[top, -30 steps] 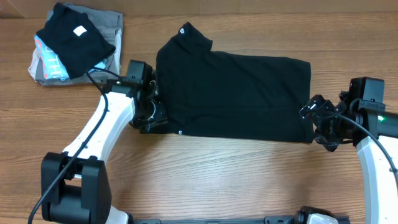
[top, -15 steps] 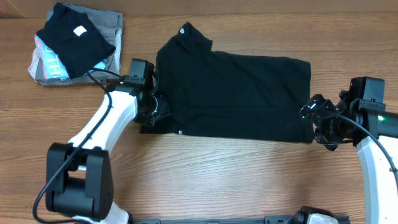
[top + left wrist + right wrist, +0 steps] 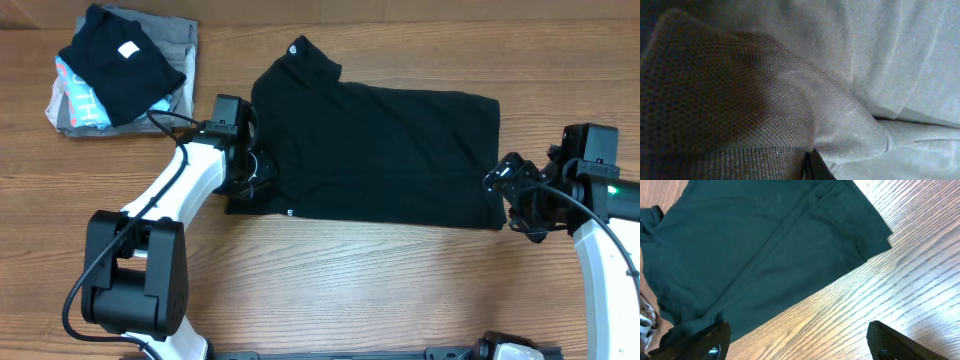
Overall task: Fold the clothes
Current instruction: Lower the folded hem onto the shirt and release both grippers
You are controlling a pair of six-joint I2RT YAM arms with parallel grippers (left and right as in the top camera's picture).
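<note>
The black collared shirt point(image 3: 380, 150) lies flat along the middle of the table, folded lengthwise, with its collar at the upper left. My left gripper point(image 3: 257, 170) is at the shirt's left edge. In the left wrist view the black mesh fabric point(image 3: 865, 60) fills the frame and bunches to a pinch at the one visible fingertip point(image 3: 812, 167), so the gripper looks shut on the shirt. My right gripper point(image 3: 512, 196) is by the shirt's lower right corner. In the right wrist view it point(image 3: 800, 345) is wide open and empty over bare wood, with the shirt point(image 3: 765, 245) ahead of it.
A pile of folded garments sits at the back left: a black piece with a white square label point(image 3: 118, 60) on top of a grey one point(image 3: 178, 38) and a light-blue one point(image 3: 78, 98). The wooden table point(image 3: 400, 280) shows around the shirt.
My left gripper has moved up and to the right onto the shirt's left edge. The right arm and the shirt have not visibly moved.
</note>
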